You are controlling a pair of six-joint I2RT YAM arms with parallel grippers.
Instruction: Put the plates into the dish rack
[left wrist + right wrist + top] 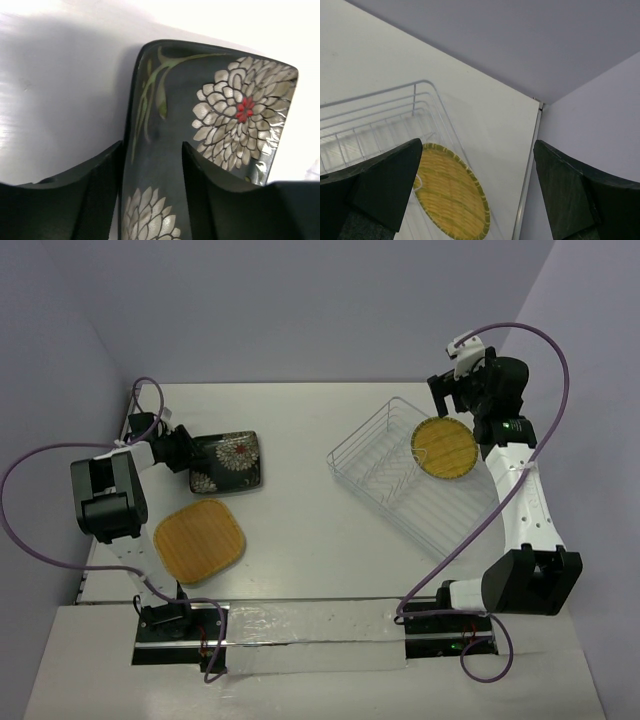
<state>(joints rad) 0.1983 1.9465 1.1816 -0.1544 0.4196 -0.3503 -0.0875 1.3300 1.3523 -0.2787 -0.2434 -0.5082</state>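
The black plate with white-red flowers (230, 462) lies flat on the table at the left. My left gripper (183, 452) is at its left edge. In the left wrist view the plate (225, 110) fills about half the frame, and my left gripper (152, 145) is open, with the plate's rim between its fingers. The tan-orange wooden plate (200, 540) lies in front of it. The round yellow bamboo disc (445, 448) stands tilted in the dish rack (385, 475). My right gripper (447, 398) is open and empty above the disc (452, 192) and the rack (415, 95).
The table's back edge and right edge (527, 170) meet the purple walls close behind the rack. The rack's left half holds bare divider prongs (385, 472). Cables loop off both arms.
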